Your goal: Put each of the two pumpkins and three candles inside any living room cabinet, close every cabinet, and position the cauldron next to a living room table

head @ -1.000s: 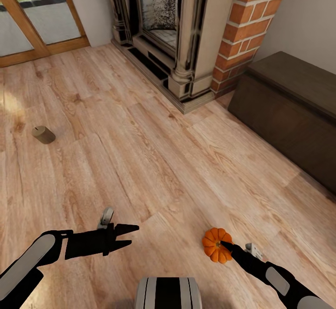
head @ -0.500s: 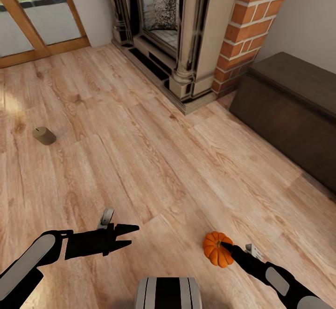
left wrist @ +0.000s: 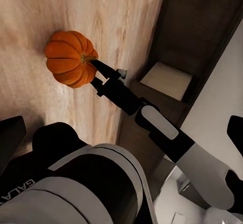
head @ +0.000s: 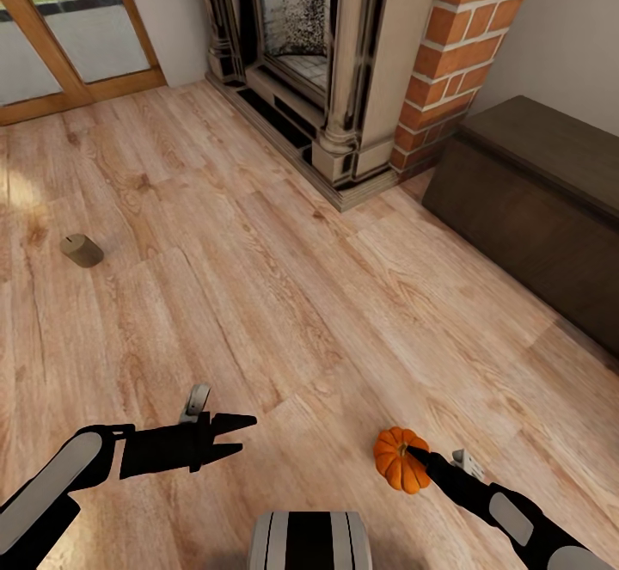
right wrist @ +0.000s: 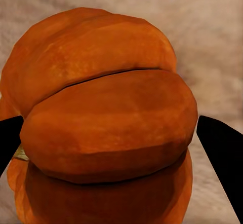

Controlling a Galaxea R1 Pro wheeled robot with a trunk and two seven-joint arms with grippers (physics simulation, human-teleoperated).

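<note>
Right gripper [head: 411, 454], lower right of the head view, has its fingers clamped on either side of a pumpkin [head: 398, 459]; left gripper [head: 243, 433] hangs parted, empty; candle [head: 82, 250] lies far left; cabinet [head: 533, 209] stands upper right.

Even, soft daylight fills the room, brightest at the glass door [head: 60, 28] far ahead-left of the left gripper [head: 245, 434], where a pale glare washes the wooden floor [head: 258, 278]. Shadows are faint. Between the right gripper's [right wrist: 121, 148] fingers the pumpkin [right wrist: 109, 127] looks smooth and slightly soft, and the floor behind it is blurred.
</note>
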